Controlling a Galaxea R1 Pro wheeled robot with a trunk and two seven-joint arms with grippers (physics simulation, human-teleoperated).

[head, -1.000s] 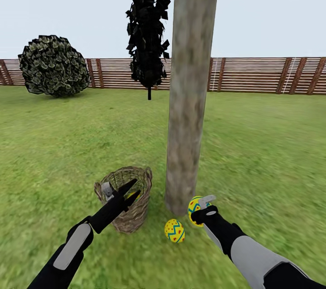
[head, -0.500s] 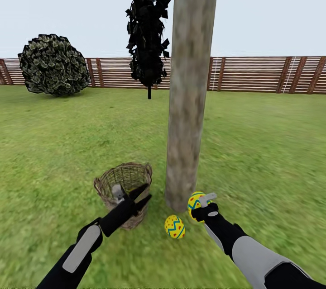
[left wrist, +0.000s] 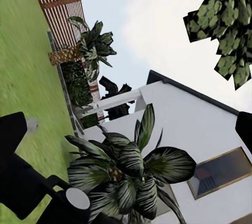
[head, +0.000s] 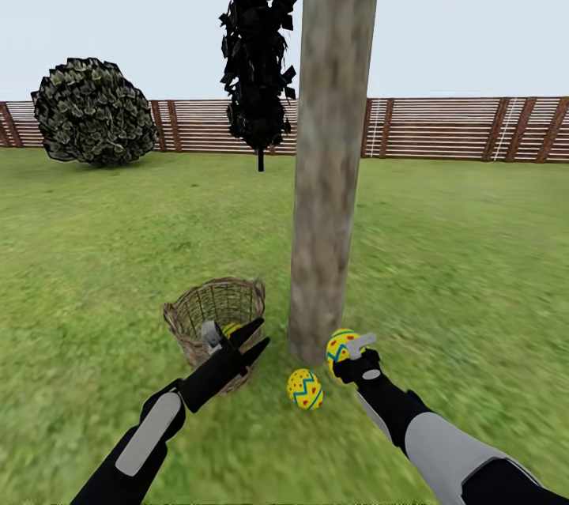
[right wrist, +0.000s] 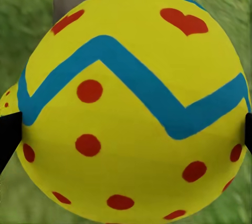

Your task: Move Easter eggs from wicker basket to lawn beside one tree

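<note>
The head camera looks from high up, forward and down at the tree (head: 328,173). The right wrist camera sits very close to an egg (right wrist: 131,108) by that tree. The left wrist camera faces up at a white house (left wrist: 210,145).

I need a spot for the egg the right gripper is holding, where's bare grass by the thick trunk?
Bare lawn lies right of the thick grey-brown tree trunk, beyond the right gripper. It is crowded left of the trunk's base: the brown wicker basket and a yellow zigzag egg on the grass.
</note>
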